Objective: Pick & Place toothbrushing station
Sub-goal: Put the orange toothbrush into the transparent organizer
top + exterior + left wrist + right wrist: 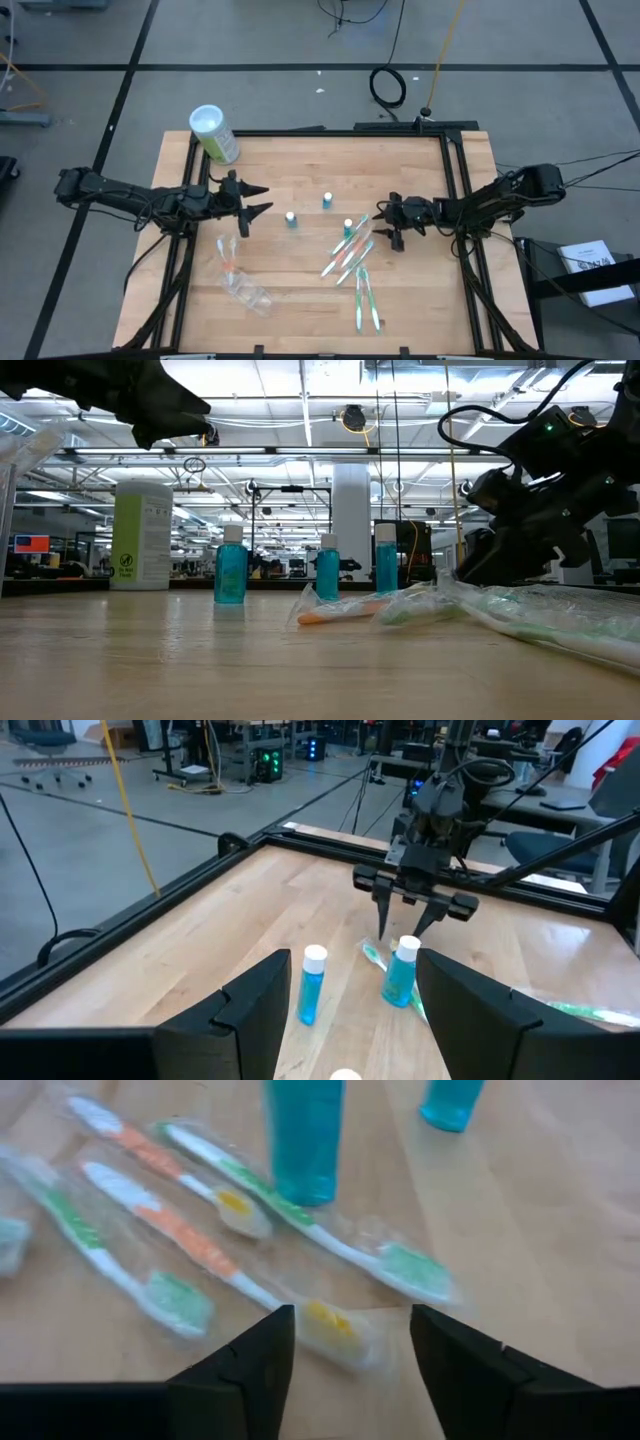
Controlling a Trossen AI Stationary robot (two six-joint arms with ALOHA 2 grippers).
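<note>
Several thin white toothbrushes in clear wrappers, with green or orange accents, lie flat on the wooden table [420,300]: one cluster [350,250], a pair [365,300] nearer the front edge, and two [228,252] at the left. Three blue tubes [291,218], [327,200], [348,228] stand upright at mid-table. The clear holder [245,290] lies near the front left. My left gripper [266,199] is open and empty, raised above the table left of the tubes. My right gripper [384,221] is open and empty just right of the toothbrush cluster [200,1230], low over it.
A large green canister with a white lid [215,133] stands at the table's far left corner. Black frame rails [455,180] run along the table's far, left and right sides. Bare wood shows at the front right and between the tubes and the far rail.
</note>
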